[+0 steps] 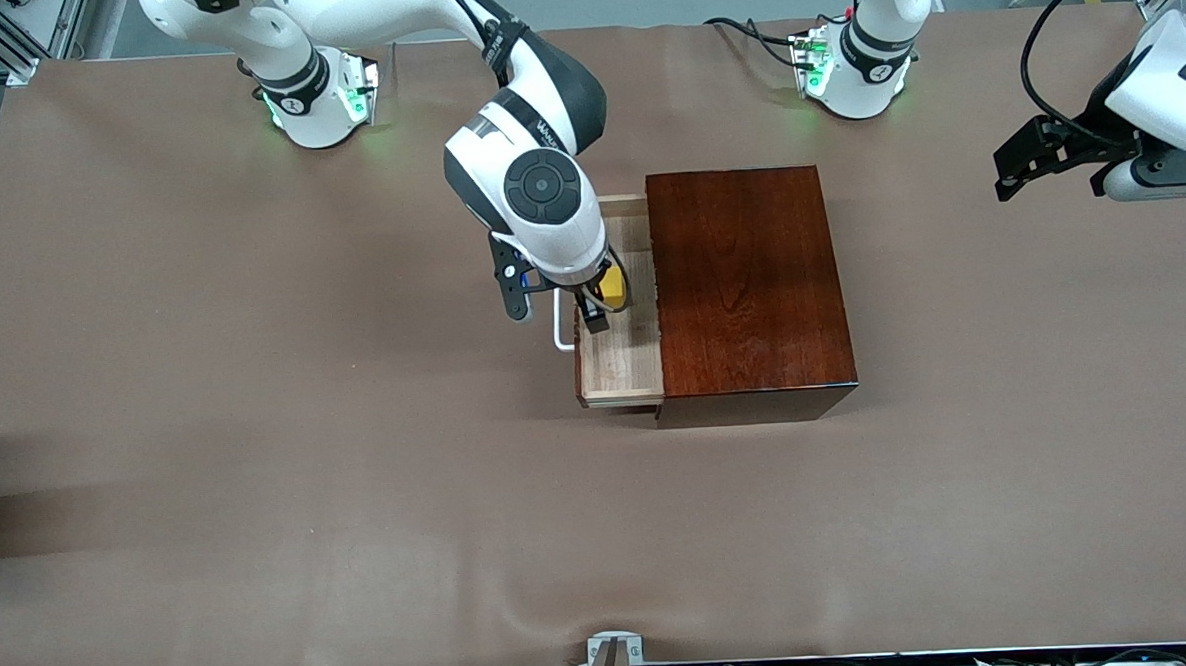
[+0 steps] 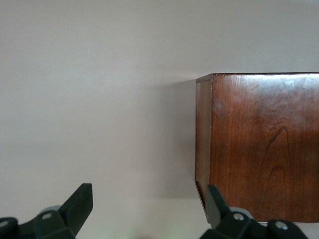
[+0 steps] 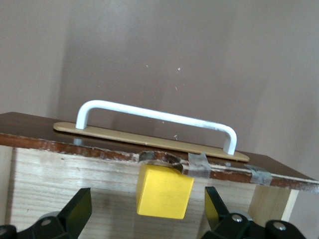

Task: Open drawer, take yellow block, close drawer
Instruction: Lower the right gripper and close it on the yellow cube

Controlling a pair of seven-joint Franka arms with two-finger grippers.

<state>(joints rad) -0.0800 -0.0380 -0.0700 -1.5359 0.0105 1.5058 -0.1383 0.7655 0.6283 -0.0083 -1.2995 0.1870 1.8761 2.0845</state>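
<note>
We see the drawer (image 1: 622,357) pulled out of the dark reddish-brown wooden box (image 1: 746,281) toward the right arm's end of the table (image 1: 255,388), its pale wood floor showing and its white handle (image 1: 559,332) on the outer face. The yellow block (image 1: 612,290) lies inside the drawer, close to the front wall that carries the handle. In the right wrist view the block (image 3: 164,191) sits on the pale floor just under that wall, with the handle (image 3: 157,119) arching above a thin pale plate and strips of tape along the wall's edge.

The right gripper (image 1: 600,303) hangs over the open drawer, right at the block. We find its fingers (image 3: 75,209) spread wide, one on each side of the block with clear gaps between; neither pad touches it, so nothing is held. Whether the fingertips have reached the drawer floor we cannot tell.

The left gripper (image 1: 1021,169) waits up in the air over the left arm's end of the table, well apart from the box. Its fingers (image 2: 79,204) also stand apart with nothing between them, and in the left wrist view the box (image 2: 259,144) shows only its closed glossy side and corner above bare table
</note>
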